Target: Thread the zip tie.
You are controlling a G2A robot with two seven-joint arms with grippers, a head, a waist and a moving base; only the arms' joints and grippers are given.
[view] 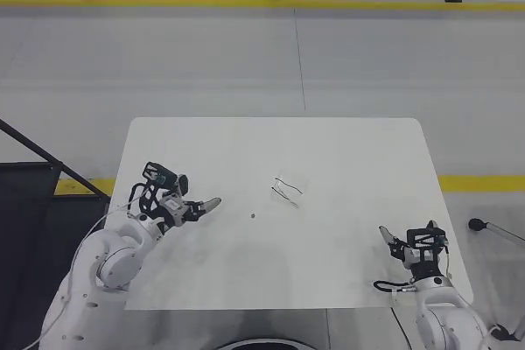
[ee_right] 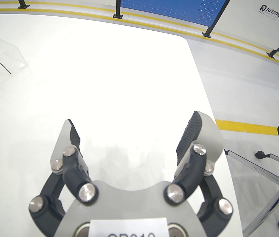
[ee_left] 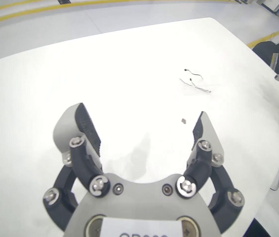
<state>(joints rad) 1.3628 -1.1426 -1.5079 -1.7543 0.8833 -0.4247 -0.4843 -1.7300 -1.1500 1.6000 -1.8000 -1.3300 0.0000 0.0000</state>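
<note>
Black zip tie (view: pixel 288 186): lying near the middle of the table (view: pixel 350 149), long axis running diagonally.
Left gripper (ee_left: pixel 141 109): you are finding its fingers spread, empty; the tie is lying ahead, nearer this arm.
Right gripper (ee_right: pixel 132 116): fingers spread, hovering at the near-right corner.

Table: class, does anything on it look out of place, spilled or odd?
One small dark speck lies alone on the table, between the left gripper and the zip ties, touching neither. It is too small to identify. Nothing else stands out.
</note>
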